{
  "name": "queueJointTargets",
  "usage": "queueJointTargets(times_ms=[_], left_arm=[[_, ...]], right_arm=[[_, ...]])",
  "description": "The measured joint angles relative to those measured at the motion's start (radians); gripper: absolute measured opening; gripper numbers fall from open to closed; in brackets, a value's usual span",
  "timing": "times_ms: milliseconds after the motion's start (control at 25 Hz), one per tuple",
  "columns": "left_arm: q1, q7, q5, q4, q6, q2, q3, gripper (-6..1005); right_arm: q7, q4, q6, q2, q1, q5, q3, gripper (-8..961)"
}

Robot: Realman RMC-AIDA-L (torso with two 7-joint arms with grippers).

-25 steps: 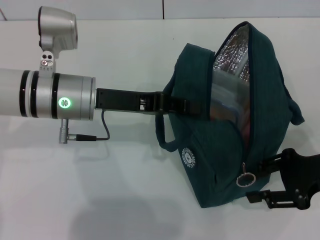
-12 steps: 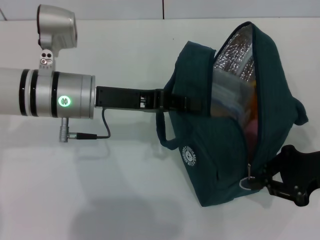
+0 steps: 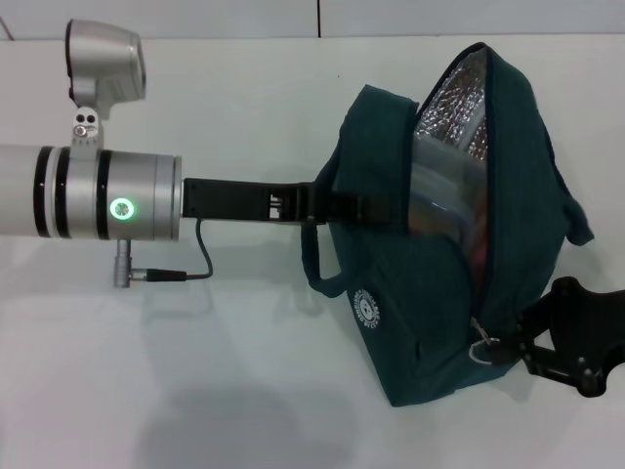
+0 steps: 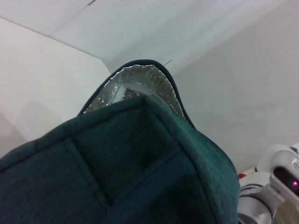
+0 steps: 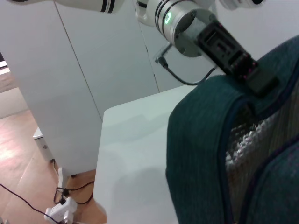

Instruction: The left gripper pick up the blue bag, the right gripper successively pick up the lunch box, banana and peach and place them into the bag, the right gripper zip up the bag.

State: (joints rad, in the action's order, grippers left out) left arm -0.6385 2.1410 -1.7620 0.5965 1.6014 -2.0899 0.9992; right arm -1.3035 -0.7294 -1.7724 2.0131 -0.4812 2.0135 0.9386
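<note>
The blue bag (image 3: pixel 449 225) rests on the white table (image 3: pixel 195 371), on the right side of the scene, with its mouth open from the far end down to the near end, and the silver lining (image 3: pixel 454 107) shows inside. Through the opening something clear and something pink-orange can be seen, probably the lunch box and fruit, but I cannot tell them apart. The left gripper (image 3: pixel 376 208) reaches in from the left and is clamped on the bag's side panel near the handle (image 3: pixel 317 264), keeping it steady. The right gripper (image 3: pixel 503 350) is at the near end, closed on the zipper pull (image 3: pixel 483 342). I judge the zipping is only beginning. To do it well, pull along the zipper line toward the far end, while the left gripper keeps the fabric tight.
</note>
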Motion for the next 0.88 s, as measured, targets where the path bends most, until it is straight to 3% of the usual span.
queueJointTargets(times_ms=[280,680,800,880], left_arm=[[0.008,-0.105,0.018,-0.043,-0.001,-0.001,-0.001,110],[0.047,-0.208,0.156,-0.058,-0.007,0.003,-0.002,586],[0.052,-0.209,0.175,-0.058,-0.01,0.005,-0.002,791],[0.052,-0.21,0.184,-0.055,-0.01,0.005,-0.002,810]], right_arm=[[-0.008,-0.041,-0.023,-0.001,0.01,-0.001,-0.002,3],[-0.024,-0.102,-0.05,-0.005,0.026,-0.001,-0.003,4],[-0.032,-0.138,-0.058,-0.005,0.039,-0.002,-0.005,4],[-0.039,-0.157,-0.061,-0.006,0.043,-0.003,-0.005,4]])
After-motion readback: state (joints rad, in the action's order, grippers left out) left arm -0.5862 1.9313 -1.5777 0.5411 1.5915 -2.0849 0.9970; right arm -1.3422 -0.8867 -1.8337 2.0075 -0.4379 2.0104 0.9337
